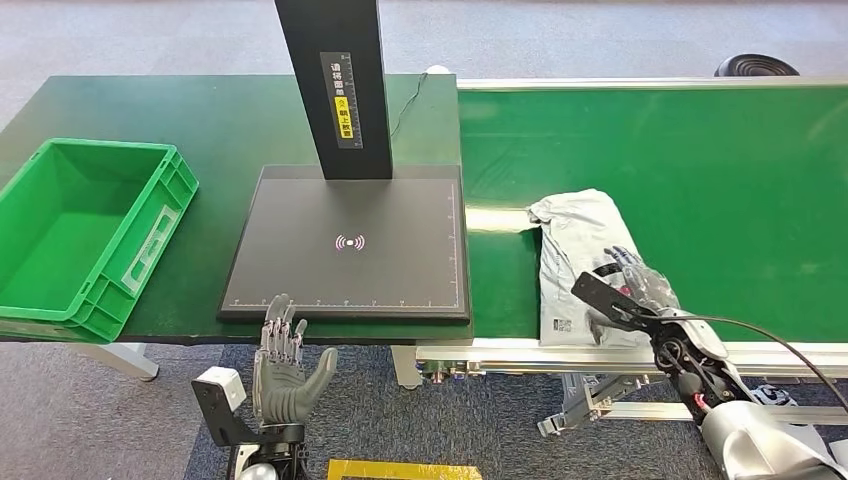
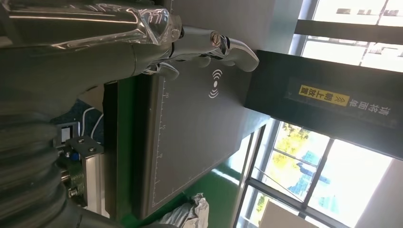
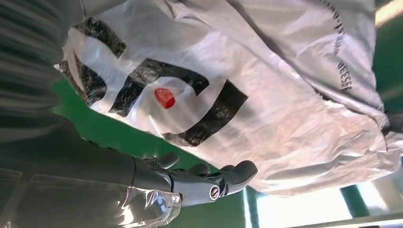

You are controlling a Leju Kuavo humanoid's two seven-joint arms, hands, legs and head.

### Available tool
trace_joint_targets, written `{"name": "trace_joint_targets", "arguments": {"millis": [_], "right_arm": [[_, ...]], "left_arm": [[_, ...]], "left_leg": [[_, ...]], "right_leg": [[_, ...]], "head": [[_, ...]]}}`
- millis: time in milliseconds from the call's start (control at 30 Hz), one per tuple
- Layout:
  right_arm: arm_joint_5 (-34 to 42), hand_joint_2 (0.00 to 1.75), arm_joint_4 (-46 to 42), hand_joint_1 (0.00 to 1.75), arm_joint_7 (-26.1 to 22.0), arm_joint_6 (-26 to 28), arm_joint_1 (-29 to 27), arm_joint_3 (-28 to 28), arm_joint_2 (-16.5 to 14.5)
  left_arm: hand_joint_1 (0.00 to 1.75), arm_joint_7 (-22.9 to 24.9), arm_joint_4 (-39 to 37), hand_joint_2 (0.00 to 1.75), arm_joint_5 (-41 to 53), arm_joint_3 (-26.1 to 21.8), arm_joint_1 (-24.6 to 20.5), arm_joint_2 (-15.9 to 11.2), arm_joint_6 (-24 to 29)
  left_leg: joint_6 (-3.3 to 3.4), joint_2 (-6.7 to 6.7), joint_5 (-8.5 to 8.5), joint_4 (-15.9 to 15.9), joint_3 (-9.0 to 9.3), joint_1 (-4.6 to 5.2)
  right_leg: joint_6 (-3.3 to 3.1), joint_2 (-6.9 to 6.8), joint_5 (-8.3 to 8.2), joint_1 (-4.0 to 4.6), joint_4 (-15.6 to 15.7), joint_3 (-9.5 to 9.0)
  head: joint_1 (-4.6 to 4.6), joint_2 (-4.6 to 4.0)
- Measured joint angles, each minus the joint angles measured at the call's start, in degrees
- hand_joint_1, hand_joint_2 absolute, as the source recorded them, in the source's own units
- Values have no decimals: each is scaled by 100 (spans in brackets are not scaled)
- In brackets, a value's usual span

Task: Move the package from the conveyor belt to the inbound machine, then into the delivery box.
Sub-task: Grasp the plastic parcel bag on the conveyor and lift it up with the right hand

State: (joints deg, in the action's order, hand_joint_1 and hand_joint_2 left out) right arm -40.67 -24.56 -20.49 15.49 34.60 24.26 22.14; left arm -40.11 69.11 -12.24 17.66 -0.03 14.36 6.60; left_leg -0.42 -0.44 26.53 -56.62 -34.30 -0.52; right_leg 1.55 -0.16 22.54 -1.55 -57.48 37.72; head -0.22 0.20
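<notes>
Black post [image 1: 337, 90] behind bare scanner pad [image 1: 350, 243]

Grey carpet floor [image 1: 620, 40], green-topped table [image 1: 200, 110], bright daylit windows [image 2: 304, 152] behind.

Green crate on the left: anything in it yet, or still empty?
Empty. The head view shows the green crate's bare floor, while the grey package lies on the conveyor belt by the right hand.

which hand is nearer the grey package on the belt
Right. The right hand is at the package, over its near end. The left hand hovers by the scanner pad's front edge, well away.
</notes>
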Motion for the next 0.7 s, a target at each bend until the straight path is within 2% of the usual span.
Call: {"name": "trace_joint_targets", "arguments": {"millis": [500,700], "right_arm": [[80,175,-162,0,-31,116,-352,-176,-131],[128,175,-167,0,-105,186,-492,-318,-358]], "left_arm": [[0,0,1,175,1,17,-25,2,-7],[0,0,-9,175,-1,27,-38,4,-9]], "left_leg": [[0,-1,0,0,0,0],[0,0,0,1,0,-1]], "right_leg": [[0,0,0,0,0,0],[0,1,0,2,0,0]], "head": [[1,0],[1,0]]}}
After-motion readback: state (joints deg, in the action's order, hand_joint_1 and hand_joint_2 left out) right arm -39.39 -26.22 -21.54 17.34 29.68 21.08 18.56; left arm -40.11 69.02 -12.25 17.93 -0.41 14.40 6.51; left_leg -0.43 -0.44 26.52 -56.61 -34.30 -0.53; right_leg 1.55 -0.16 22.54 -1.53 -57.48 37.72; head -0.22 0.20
